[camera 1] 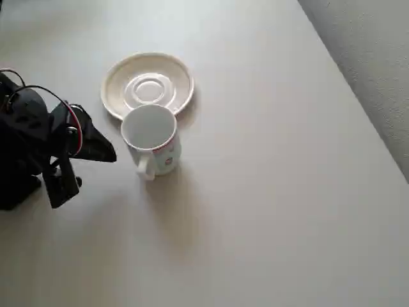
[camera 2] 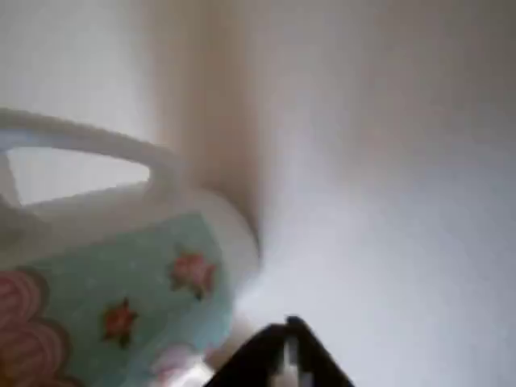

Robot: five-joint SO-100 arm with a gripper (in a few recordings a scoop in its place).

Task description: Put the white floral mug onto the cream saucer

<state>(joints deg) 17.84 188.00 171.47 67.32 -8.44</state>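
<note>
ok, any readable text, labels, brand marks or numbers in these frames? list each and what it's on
None readable.
white floral mug: only flower prints on a pale band, seen close but blurred in the wrist view; no lettering.
cream saucer: plain, no marks visible.
Black arm and end effector: no legible labels or numbers.
Table: bare surface, no signs.
</note>
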